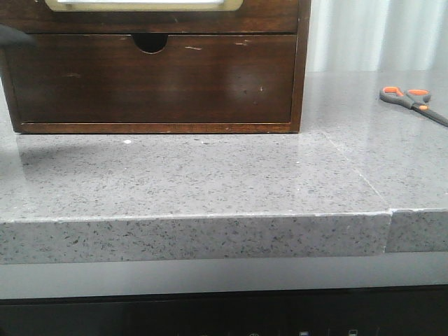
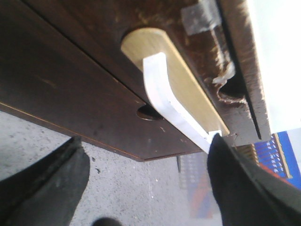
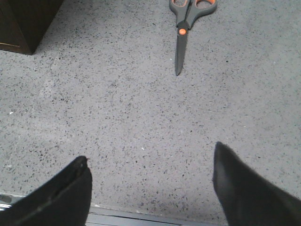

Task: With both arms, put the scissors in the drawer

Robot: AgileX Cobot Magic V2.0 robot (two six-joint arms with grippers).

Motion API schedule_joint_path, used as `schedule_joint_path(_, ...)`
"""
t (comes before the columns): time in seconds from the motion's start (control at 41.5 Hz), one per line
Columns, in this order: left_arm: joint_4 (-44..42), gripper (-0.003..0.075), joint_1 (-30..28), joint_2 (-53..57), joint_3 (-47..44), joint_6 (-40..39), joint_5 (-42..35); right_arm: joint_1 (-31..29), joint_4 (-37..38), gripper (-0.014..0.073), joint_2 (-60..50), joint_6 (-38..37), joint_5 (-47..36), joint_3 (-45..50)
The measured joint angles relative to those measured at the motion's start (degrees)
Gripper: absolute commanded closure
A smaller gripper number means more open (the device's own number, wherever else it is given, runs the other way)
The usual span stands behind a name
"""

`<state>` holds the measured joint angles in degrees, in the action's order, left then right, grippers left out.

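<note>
while you look forward over the grey speckled counter (image 1: pixel 210 175), you see the dark wooden cabinet (image 1: pixel 299 70) standing at the back left, with the scissors (image 1: pixel 413 101) lying flat on the stone well to its right, near the right edge of the front view. their closed blades run towards the right and slightly towards you, and the orange-lined loops face the cabinet. at the very top of that view you catch only the lower edge of the drawer (image 1: pixel 147 15), its pale panel (image 1: pixel 143 4) in its gold-tan border just showing; below it sits the plain drawer front (image 1: pixel 150 80) with the half-round finger notch (image 1: pixel 150 43). neither arm shows clearly from the front. your left gripper (image 2: pixel 148 183) is close in front of the cabinet face, its two dark fingers (image 2: pixel 44 188) spread wide with nothing between them; the pale panel, the notch and a strip of clear tape (image 2: pixel 202 18) stuck to the wood fill that wrist view. your right gripper (image 3: pixel 150 183) hangs over bare counter, fingers (image 3: pixel 249 188) likewise spread apart and holding nothing. the scissors lie out ahead of those fingertips, well apart from them, blade tip pointing back towards the gripper, orange pivot dot (image 3: pixel 181 31) visible, and a corner of the cabinet shows off to one side.
</note>
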<state>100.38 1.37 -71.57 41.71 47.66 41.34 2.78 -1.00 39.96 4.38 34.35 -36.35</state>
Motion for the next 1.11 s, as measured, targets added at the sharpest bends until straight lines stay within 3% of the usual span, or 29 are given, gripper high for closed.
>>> schedule_joint_path(0.217,1.07,0.021,0.0,-7.25,4.66,1.14,5.92,0.0,0.0,0.0034,0.0,0.0,0.0,0.0)
schedule_joint_path(0.457,1.16,0.022,0.0,-12.87,10.77,1.34,7.41,0.0,0.0,0.0034,0.0,0.0,0.0,0.0)
schedule_joint_path(0.722,1.16,0.0525,0.0,-14.55,12.5,1.34,8.95,0.0,0.0,0.0034,0.0,0.0,0.0,0.0)
schedule_joint_path(0.842,1.09,0.0626,0.0,-14.82,12.5,0.76,8.95,0.0,0.0,0.0034,0.0,0.1,0.0,0.0)
schedule_joint_path(1.107,3.71,0.0678,0.0,-14.67,10.84,-0.6,9.72,0.0,0.0,0.0034,0.0,0.1,0.0,0.0)
